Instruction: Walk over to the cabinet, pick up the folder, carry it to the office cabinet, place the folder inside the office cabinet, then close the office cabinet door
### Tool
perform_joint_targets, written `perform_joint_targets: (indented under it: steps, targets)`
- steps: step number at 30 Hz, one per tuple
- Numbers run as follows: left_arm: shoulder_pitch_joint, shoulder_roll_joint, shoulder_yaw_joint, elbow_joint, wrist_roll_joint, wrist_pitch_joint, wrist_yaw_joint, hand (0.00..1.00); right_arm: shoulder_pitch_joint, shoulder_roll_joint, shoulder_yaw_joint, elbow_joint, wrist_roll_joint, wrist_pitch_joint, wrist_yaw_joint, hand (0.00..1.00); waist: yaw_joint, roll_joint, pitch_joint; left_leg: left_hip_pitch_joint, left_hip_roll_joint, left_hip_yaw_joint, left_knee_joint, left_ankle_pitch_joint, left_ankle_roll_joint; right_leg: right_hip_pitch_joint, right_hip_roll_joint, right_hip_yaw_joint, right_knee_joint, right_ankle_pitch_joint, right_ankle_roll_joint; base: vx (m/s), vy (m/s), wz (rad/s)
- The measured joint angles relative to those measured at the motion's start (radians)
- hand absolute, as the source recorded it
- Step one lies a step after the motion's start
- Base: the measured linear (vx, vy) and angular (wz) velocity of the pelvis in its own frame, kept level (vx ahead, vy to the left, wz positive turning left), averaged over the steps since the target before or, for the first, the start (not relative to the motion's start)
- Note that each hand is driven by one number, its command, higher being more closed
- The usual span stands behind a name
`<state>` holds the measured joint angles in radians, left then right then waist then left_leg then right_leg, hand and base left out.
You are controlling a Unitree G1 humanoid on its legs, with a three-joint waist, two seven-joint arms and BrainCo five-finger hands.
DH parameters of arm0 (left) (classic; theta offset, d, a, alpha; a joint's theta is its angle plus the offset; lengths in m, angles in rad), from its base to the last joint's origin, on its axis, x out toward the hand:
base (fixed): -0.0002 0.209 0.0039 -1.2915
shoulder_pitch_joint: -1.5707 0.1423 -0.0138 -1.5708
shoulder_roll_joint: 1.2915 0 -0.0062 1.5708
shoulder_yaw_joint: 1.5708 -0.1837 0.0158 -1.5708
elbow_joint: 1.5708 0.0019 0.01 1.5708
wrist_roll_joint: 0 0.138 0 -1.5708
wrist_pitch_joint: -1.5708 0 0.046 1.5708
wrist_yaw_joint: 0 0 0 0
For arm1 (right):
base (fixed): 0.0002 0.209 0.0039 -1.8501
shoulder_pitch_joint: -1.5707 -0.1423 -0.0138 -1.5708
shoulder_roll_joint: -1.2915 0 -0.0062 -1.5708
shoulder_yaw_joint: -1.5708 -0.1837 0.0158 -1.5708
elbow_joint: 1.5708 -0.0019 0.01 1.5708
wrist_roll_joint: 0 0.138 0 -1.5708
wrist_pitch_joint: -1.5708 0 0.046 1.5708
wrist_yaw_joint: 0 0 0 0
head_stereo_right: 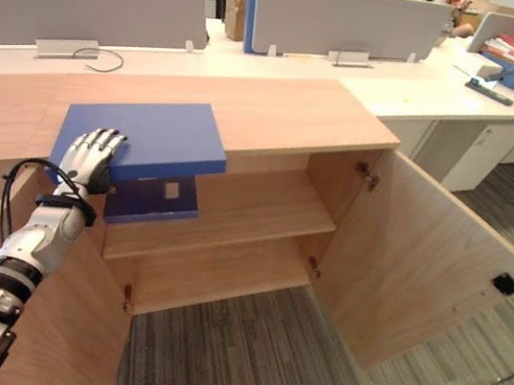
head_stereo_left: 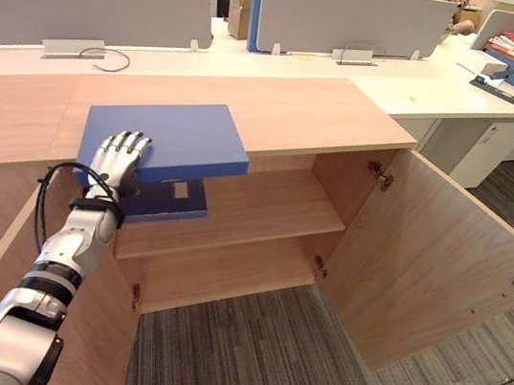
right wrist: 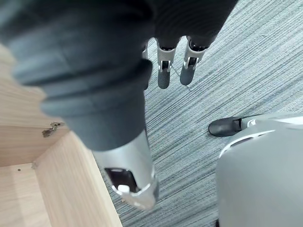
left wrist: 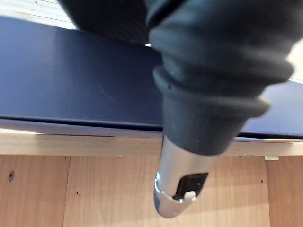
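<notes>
Left eye view: an office cabinet [head_stereo_left: 317, 114] of pale wood stands open, its right door [head_stereo_left: 439, 268] swung wide towards the robot.
Folder: a blue folder [head_stereo_left: 183, 138] lies level across the cabinet top's front edge. A second blue folder with a pale label lies below, on the shelf inside the cabinet.
Why there: judged, it sits at the mouth of the cabinet so it can go down onto the shelf [head_stereo_left: 255, 207] behind and below it.
Left hand: the left hand [head_stereo_left: 119, 157] rests open on the folder near its left edge, fingers spread over the top face.
Left wrist view: the thumb [left wrist: 175, 189] shows below the folder's edge, so the hand looks ready to clamp from above and below.
Left arm: it reaches up and forward from the lower left, with the wrist nearly straight.
Right hand: the right hand [right wrist: 164, 71] hangs low over grey carpet [right wrist: 227, 71], fingers loose and holding nothing.
Door: not yet closed.
</notes>
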<state>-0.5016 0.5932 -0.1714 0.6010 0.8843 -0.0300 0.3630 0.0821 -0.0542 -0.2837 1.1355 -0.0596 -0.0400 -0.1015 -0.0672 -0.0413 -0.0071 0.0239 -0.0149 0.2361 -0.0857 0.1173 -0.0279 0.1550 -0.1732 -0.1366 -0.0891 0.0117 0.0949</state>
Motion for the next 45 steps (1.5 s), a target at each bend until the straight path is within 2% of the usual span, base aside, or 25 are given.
perform_joint_targets:
  steps: [1, 2, 10, 23, 26, 28, 29, 31, 32, 34, 35, 36, 38, 39, 41, 44, 45]
  targets:
    - [-0.001, -0.003, 0.000, 0.010, 0.000, 0.003, 0.001, 0.00, 0.000, 0.000, 0.000, 0.000, 0.000, 0.000, 0.000, 0.00, -0.002, 0.000, 0.000, 0.002, 0.000, 0.002, 0.000, -0.003, -0.001, 0.000, 0.000, 0.002, 0.000, 0.000, 0.000, -0.01, 0.012, -0.08]
    - [-0.002, -0.003, 0.000, 0.013, 0.000, 0.003, 0.001, 1.00, 0.000, 0.000, 0.000, 0.000, 0.000, 0.000, 0.000, 0.00, -0.003, 0.000, 0.000, 0.003, 0.000, 0.003, 0.000, -0.004, -0.002, 0.000, 0.000, 0.003, 0.000, 0.000, 0.000, 0.00, 0.013, -0.08]
    - [-0.070, -0.024, 0.013, 0.058, -0.001, 0.025, 0.055, 1.00, -0.002, 0.000, 0.000, 0.000, 0.000, 0.000, -0.002, 0.00, -0.006, -0.002, 0.002, 0.012, 0.000, 0.005, 0.000, -0.004, 0.002, 0.003, -0.001, 0.003, 0.000, 0.001, 0.000, 0.01, 0.005, -0.03]
    - [-0.075, -0.039, 0.030, 0.077, 0.023, 0.035, 0.081, 1.00, -0.004, -0.001, 0.001, 0.004, 0.000, 0.000, -0.004, 0.00, -0.021, -0.004, 0.003, 0.022, 0.001, 0.004, 0.000, -0.006, -0.001, 0.009, -0.001, 0.001, 0.000, 0.001, 0.001, 0.00, 0.001, -0.01]
    - [-0.031, -0.093, 0.086, -0.019, 0.018, 0.058, 0.082, 1.00, -0.005, -0.001, 0.006, 0.008, 0.000, 0.000, -0.011, 0.00, -0.019, -0.005, 0.004, 0.023, 0.001, 0.003, 0.000, -0.006, 0.000, 0.011, -0.002, 0.000, 0.000, 0.001, 0.001, 0.00, 0.000, 0.00]
    - [0.095, -0.185, 0.141, -0.259, -0.038, 0.061, 0.088, 1.00, -0.006, -0.002, 0.043, 0.002, 0.006, 0.001, -0.022, 0.00, -0.009, -0.008, 0.005, 0.023, 0.000, 0.000, 0.000, -0.007, 0.002, 0.011, -0.003, -0.001, 0.000, 0.000, 0.001, 0.00, 0.000, 0.00]
    - [0.130, -0.213, 0.146, -0.322, -0.061, 0.055, 0.090, 1.00, -0.006, -0.001, 0.051, -0.004, 0.019, 0.001, -0.025, 0.00, -0.006, -0.008, 0.006, 0.023, 0.000, 0.000, -0.001, -0.007, 0.002, 0.010, -0.003, -0.001, 0.000, 0.000, 0.001, 0.00, 0.000, 0.00]
    - [0.267, -0.319, 0.153, -0.533, -0.150, -0.001, 0.091, 1.00, -0.007, 0.001, 0.089, -0.058, 0.078, 0.004, -0.038, 0.00, 0.006, -0.008, 0.006, 0.023, 0.000, -0.002, -0.001, -0.008, 0.003, 0.010, -0.003, -0.001, 0.000, -0.001, 0.002, 0.00, 0.000, 0.00]
    - [0.296, -0.336, 0.156, -0.570, -0.189, -0.021, 0.090, 1.00, -0.007, 0.004, 0.092, -0.086, 0.100, 0.004, -0.039, 0.00, 0.006, -0.008, 0.005, 0.023, 0.001, -0.002, -0.001, -0.008, 0.003, 0.010, -0.003, 0.000, 0.000, -0.001, 0.002, 0.00, 0.000, 0.00]
    - [0.386, -0.402, 0.178, -0.677, -0.380, -0.095, 0.068, 1.00, -0.005, 0.010, 0.127, -0.233, 0.201, 0.000, -0.045, 0.00, 0.009, -0.006, 0.003, 0.023, 0.004, -0.001, -0.001, -0.010, 0.000, 0.009, 0.000, 0.003, 0.001, -0.001, 0.003, 0.00, 0.000, -0.02]
    - [0.404, -0.417, 0.186, -0.694, -0.438, -0.107, 0.057, 1.00, -0.003, 0.010, 0.135, -0.275, 0.218, -0.003, -0.046, 0.00, 0.010, -0.006, 0.002, 0.023, 0.005, 0.002, -0.001, -0.013, -0.005, 0.007, 0.000, 0.006, 0.001, -0.001, 0.003, 0.00, 0.000, -0.07]
    - [0.446, -0.442, 0.202, -0.715, -0.557, -0.128, 0.028, 1.00, 0.010, 0.010, 0.154, -0.371, 0.251, -0.008, -0.047, 0.00, 0.015, -0.005, -0.003, 0.023, 0.005, 0.005, -0.001, -0.015, -0.007, 0.005, 0.000, 0.009, 0.002, -0.001, 0.003, 0.00, 0.000, -0.06]
    - [0.516, -0.467, 0.215, -0.736, -0.761, -0.151, -0.016, 1.00, 0.039, 0.015, 0.159, -0.545, 0.276, -0.012, -0.047, 0.00, 0.017, -0.003, -0.006, 0.021, 0.005, 0.005, -0.001, -0.014, -0.006, 0.003, 0.001, 0.009, 0.006, -0.001, 0.003, 0.00, 0.000, 0.00]
    - [0.565, -0.479, 0.218, -0.749, -0.907, -0.159, -0.052, 1.00, 0.052, 0.017, 0.159, -0.649, 0.275, -0.016, -0.047, 0.00, 0.017, -0.005, -0.009, 0.015, 0.005, 0.005, -0.001, -0.014, -0.005, -0.003, 0.001, 0.010, 0.008, -0.001, 0.003, 0.00, 0.000, 0.00]
    - [0.621, -0.493, 0.227, -0.757, -1.135, -0.165, -0.123, 1.00, 0.053, 0.017, 0.158, -0.780, 0.248, -0.028, -0.059, 0.00, 0.022, -0.008, -0.011, 0.012, 0.006, 0.005, -0.001, -0.014, -0.004, -0.008, 0.001, 0.010, 0.011, -0.002, 0.004, 0.00, 0.000, 0.00]
    - [0.683, -0.494, 0.230, -0.776, -1.337, -0.164, -0.190, 1.00, 0.046, 0.016, 0.166, -0.912, 0.262, -0.044, -0.050, 0.00, 0.031, -0.008, -0.011, 0.012, 0.005, 0.005, 0.000, -0.017, 0.000, -0.013, 0.000, 0.010, 0.026, -0.008, 0.011, 0.00, 0.000, 0.00]
    - [0.691, -0.495, 0.230, -0.784, -1.363, -0.164, -0.203, 1.00, 0.045, 0.014, 0.168, -0.935, 0.273, -0.044, -0.043, 0.00, 0.033, -0.008, -0.011, 0.011, 0.005, 0.005, 0.000, -0.018, 0.001, -0.015, 0.000, 0.010, 0.029, -0.009, 0.012, 0.00, 0.000, 0.00]
